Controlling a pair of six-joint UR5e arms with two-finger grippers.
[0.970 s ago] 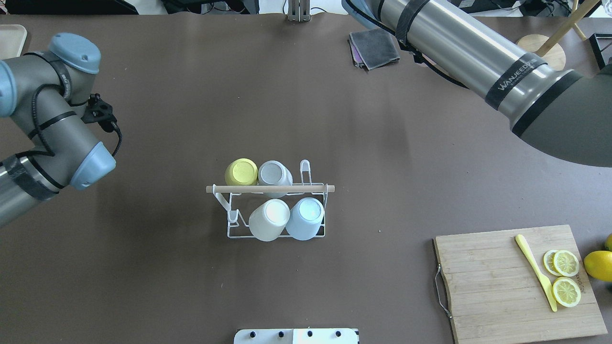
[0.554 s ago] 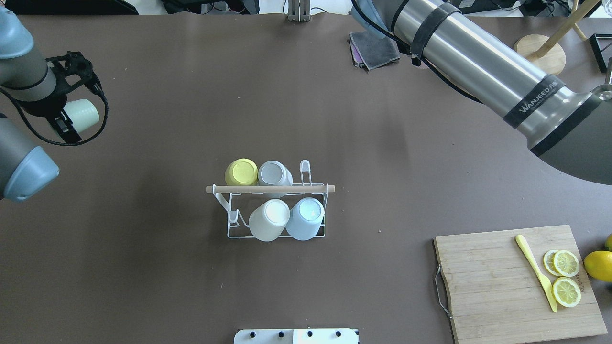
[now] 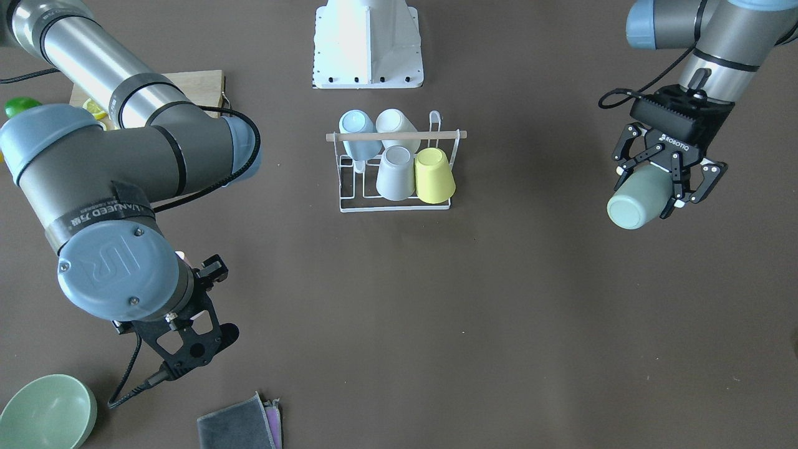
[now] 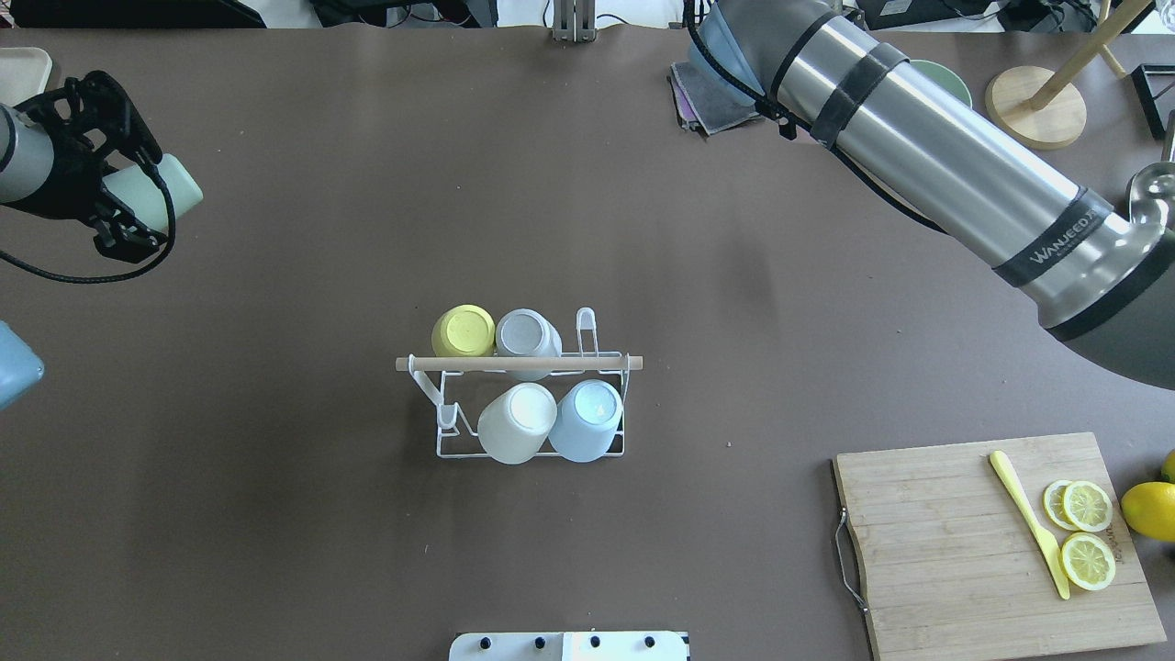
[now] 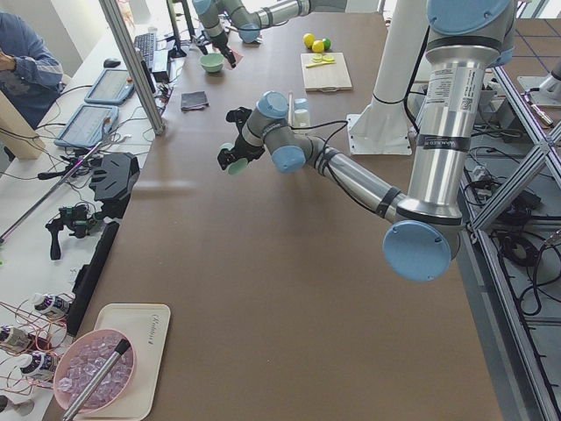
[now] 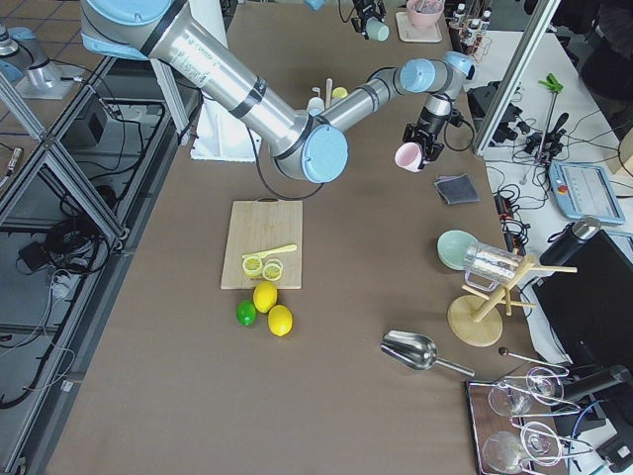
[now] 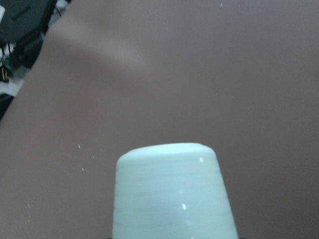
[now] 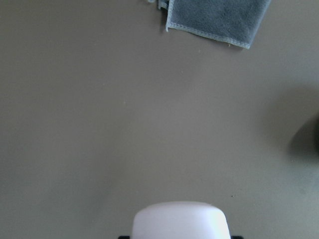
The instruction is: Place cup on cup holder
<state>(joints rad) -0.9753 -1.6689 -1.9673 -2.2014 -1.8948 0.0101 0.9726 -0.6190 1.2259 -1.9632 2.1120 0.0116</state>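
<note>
The cup holder point(image 4: 519, 364), a white wire rack with a wooden rod, stands mid-table and carries several upturned cups: yellow, grey, white and light blue. It also appears in the front-facing view, cup holder point(image 3: 396, 135). My left gripper point(image 4: 151, 200) is shut on a pale green cup point(image 4: 174, 195) held sideways above the table's far left, well away from the rack; the same cup point(image 3: 629, 209) fills the left wrist view point(image 7: 172, 194). My right gripper sits hidden under its wrist, and its camera shows a pale pink cup point(image 8: 180, 221) held in it, also seen from the right point(image 6: 406, 156).
A wooden cutting board point(image 4: 955, 551) with lemon slices and a yellow knife lies front right. A folded grey cloth point(image 4: 721, 92) and green bowl point(image 3: 47, 411) lie at the far side near my right wrist. The white robot base point(image 3: 368, 43) stands in front of the rack.
My left arm swung away, bringing its gripper and the green cup into view, then carried them toward the far left. The right arm shifted slightly toward the front right.
</note>
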